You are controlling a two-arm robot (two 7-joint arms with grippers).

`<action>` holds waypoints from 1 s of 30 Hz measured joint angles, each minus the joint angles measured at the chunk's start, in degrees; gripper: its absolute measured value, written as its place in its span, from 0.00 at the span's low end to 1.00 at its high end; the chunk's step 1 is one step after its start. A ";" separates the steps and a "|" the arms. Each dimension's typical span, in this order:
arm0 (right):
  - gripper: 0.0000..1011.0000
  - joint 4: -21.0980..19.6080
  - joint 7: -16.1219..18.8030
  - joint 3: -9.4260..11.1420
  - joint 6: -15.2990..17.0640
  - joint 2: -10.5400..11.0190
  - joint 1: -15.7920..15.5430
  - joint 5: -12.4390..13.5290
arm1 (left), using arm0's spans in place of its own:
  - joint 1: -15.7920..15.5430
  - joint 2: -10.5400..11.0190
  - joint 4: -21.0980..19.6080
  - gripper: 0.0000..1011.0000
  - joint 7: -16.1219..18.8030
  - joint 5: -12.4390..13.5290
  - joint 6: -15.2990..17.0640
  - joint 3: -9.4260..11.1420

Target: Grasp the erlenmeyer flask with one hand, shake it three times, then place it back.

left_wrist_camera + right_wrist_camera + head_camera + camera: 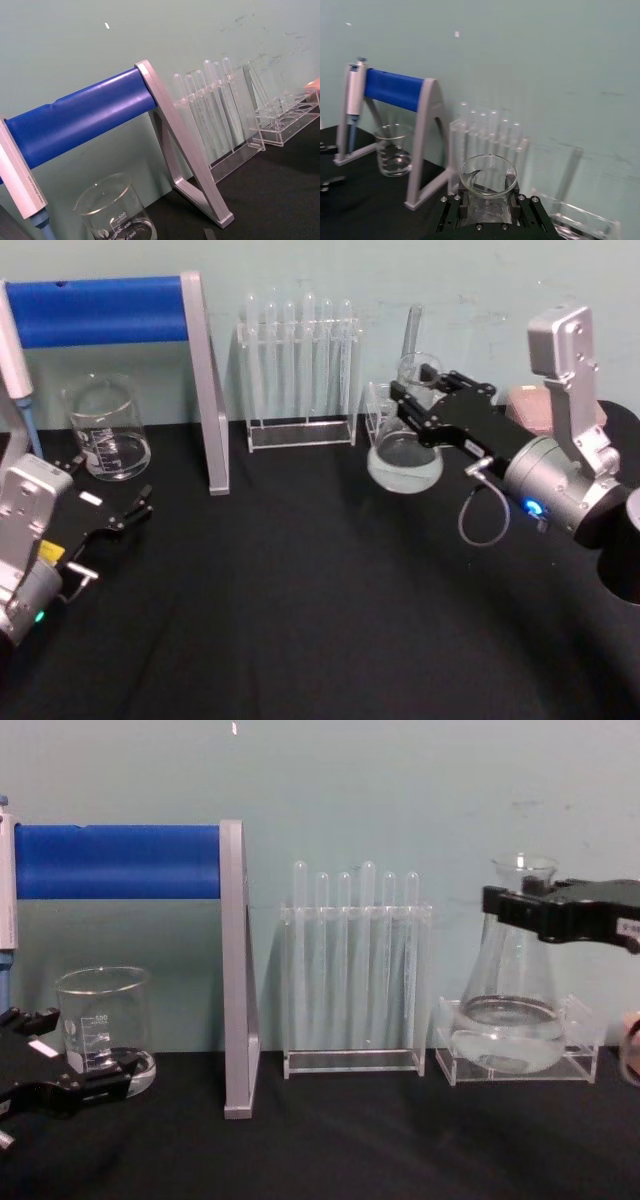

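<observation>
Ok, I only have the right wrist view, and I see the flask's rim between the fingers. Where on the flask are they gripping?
Observer: The right gripper holds the flask by its neck, just under the rim.
Operator: Anything in it?
Observer: Clear liquid fills the wide bottom part.
Operator: And the left gripper?
Observer: It sits low by the beaker at the left of the table, fingers open.
</observation>
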 joint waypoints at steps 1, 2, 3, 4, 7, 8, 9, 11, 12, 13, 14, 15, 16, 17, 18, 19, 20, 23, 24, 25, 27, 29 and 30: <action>0.44 0.25 -0.19 0.50 0.01 -0.07 -0.02 -0.19 | 0.00 0.00 0.00 0.99 0.00 0.00 0.00 0.00; 0.44 0.25 -0.19 0.50 0.01 -0.07 -0.02 -0.19 | 0.00 0.00 0.00 0.99 0.00 0.00 0.00 0.00; 0.44 0.41 -0.35 0.95 0.03 -0.17 -0.09 -0.38 | 0.00 0.00 0.00 0.99 0.00 0.00 0.00 0.00; 0.44 0.46 -0.39 1.12 0.04 -0.23 -0.12 -0.48 | 0.01 0.00 0.00 0.99 0.00 0.00 0.00 0.00; 0.44 0.52 -0.38 1.63 0.10 -0.52 -0.29 -0.75 | 0.00 0.00 0.00 0.99 0.00 0.00 0.00 0.00; 0.44 0.52 -0.23 1.81 0.14 -0.69 -0.39 -0.82 | 0.00 0.00 0.00 0.99 0.00 0.00 0.00 0.00; 0.44 0.50 -0.05 1.87 0.17 -0.79 -0.45 -0.83 | 0.00 0.00 0.00 0.99 0.00 0.00 0.00 0.00; 0.44 0.34 0.38 1.95 0.24 -1.00 -0.60 -0.83 | 0.00 0.00 0.00 0.99 0.00 0.00 0.00 0.00; 0.44 0.15 0.83 1.96 0.31 -1.19 -0.74 -0.83 | 0.00 0.00 0.00 0.99 0.00 0.00 0.00 0.00; 0.44 -0.03 1.05 1.96 0.35 -1.31 -0.84 -0.79 | 0.00 0.00 0.00 0.99 0.00 0.00 0.00 0.00; 0.44 -0.21 1.32 1.94 0.40 -1.40 -0.94 -0.74 | 0.00 0.00 0.00 0.99 0.00 0.00 0.00 0.00; 0.44 -0.66 1.85 1.75 0.46 -1.58 -1.15 -0.61 | 0.00 0.00 0.00 0.99 0.00 0.00 0.00 0.00; 0.44 -0.87 2.14 1.63 0.49 -1.66 -1.25 -0.55 | 0.00 0.00 0.00 0.99 0.00 0.00 0.00 0.00; 0.44 -1.33 2.70 1.33 0.55 -1.76 -1.46 -0.39 | 0.00 0.00 0.00 0.99 0.00 0.00 0.00 0.00; 0.44 -1.55 2.98 1.15 0.60 -1.81 -1.57 -0.29 | 0.00 0.00 0.00 0.99 0.00 0.00 0.00 0.00; 0.44 -1.80 3.26 0.94 0.67 -1.84 -1.67 -0.19 | 0.00 0.00 0.00 0.99 0.00 0.00 0.00 0.00; 0.44 -2.30 3.86 0.43 0.77 -1.91 -1.88 0.01 | 0.00 0.00 0.00 0.99 0.00 0.00 0.00 0.00; 0.44 -2.97 4.84 -0.43 0.92 -1.98 -2.12 0.37 | 0.00 0.00 0.00 0.99 0.00 0.00 0.00 0.00; 0.44 -3.35 5.43 -0.99 0.99 -2.00 -2.25 0.63 | 0.00 0.00 0.00 0.99 0.00 0.00 0.00 0.00; 0.44 -3.54 5.73 -1.30 1.03 -2.01 -2.31 0.76 | 0.00 0.00 0.00 0.99 0.00 0.00 0.00 0.00; 0.44 -3.90 6.24 -1.93 1.11 -1.99 -2.40 1.03 | 0.00 0.00 0.00 0.99 0.00 0.00 0.00 0.00; 0.44 -4.46 7.10 -2.91 1.17 -1.92 -2.51 1.40 | 0.00 0.00 0.00 0.99 0.00 0.00 0.00 0.00; 0.44 -4.63 7.36 -3.21 1.19 -1.88 -2.52 1.52 | 0.00 0.00 0.00 0.99 0.00 0.00 0.00 0.00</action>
